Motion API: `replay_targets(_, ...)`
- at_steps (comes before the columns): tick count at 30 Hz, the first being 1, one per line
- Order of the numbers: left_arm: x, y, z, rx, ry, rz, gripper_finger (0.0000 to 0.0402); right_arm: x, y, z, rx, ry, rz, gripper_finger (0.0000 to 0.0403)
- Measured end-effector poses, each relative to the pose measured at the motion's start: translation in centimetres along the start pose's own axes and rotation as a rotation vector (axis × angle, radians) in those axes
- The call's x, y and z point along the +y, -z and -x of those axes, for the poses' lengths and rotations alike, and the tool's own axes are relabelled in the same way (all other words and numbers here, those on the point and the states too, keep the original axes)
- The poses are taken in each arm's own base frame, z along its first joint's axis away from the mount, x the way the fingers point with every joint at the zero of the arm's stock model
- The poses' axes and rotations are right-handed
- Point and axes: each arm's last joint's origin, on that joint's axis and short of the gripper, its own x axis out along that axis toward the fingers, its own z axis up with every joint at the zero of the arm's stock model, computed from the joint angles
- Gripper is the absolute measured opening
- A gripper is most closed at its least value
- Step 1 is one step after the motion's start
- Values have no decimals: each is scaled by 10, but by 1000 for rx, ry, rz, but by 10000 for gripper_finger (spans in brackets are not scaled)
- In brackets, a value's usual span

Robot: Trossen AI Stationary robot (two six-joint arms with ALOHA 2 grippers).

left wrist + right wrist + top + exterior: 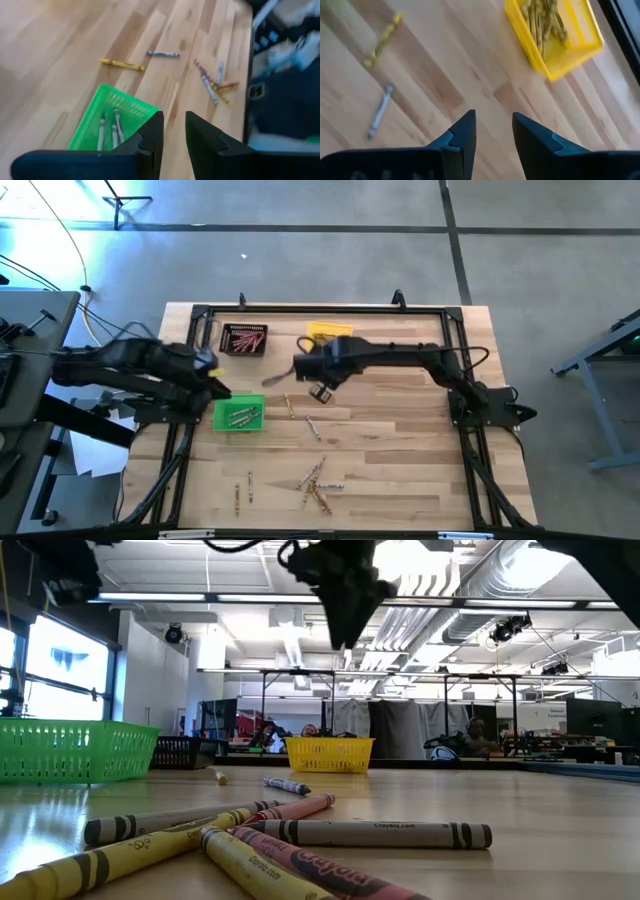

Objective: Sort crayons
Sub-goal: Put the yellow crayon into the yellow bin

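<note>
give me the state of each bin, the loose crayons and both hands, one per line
green bin: upright, holds grey crayons
yellow bin: upright, holds yellow crayons
black bin: upright, holds red crayons
loose crayons: lying flat on the table
left hand: open, empty, over the green bin
right hand: open, empty, near the yellow bin

Only "Crayola" reads — faintly — on the grey crayon's wrapper (385,833).

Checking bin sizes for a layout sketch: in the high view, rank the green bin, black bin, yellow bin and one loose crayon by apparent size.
1. Green bin
2. Black bin, close to the green, so unsure
3. Yellow bin, partly hidden by the right arm, so unsure
4. Loose crayon, clearly smallest
</note>
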Motion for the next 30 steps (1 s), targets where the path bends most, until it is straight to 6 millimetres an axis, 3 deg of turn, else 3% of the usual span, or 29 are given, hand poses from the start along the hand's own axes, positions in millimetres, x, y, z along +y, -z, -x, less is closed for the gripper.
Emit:
replay_targets(9,-12,-26,-78,176,-76,-342,66,30,38,42,-71,-57,119,114)
replay_targets(19,-7,-42,-165,439,-136,-659,66,9,71,111,-294,-78,26,114)
replay_targets(25,-7,-53,-204,551,-178,-876,66,13,82,122,-355,-58,48,114)
replay_targets(30,-6,-57,-227,642,-203,-961,66,19,88,125,-364,-65,63,114)
